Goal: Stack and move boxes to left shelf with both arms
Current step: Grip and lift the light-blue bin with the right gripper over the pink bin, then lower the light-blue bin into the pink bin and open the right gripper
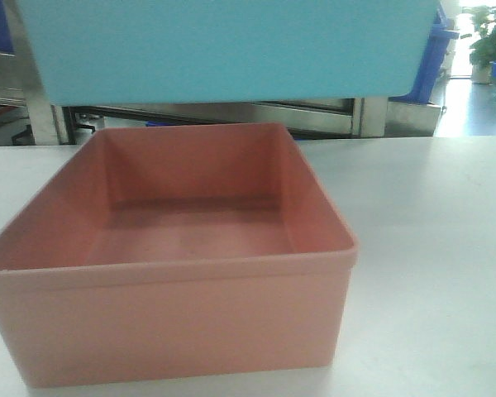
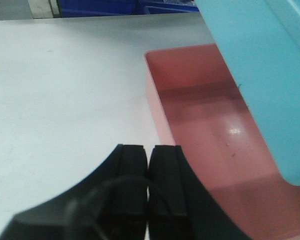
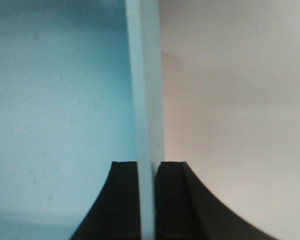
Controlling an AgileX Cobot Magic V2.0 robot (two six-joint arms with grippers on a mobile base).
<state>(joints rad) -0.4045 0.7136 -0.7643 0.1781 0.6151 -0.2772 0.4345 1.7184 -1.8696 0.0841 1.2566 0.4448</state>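
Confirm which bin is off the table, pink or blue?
The light-blue bin: it hangs above the pink bin, its wall pinched in the right gripper. The pink bin sits flat on the white table.

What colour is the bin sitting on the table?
The bin is salmon pink, best seen in the front view, under the blue bin.

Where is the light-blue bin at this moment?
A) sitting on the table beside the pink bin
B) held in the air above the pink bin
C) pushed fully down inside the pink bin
B: the light-blue bin hangs above the salmon-pink bin, its wall pinched by the right gripper.
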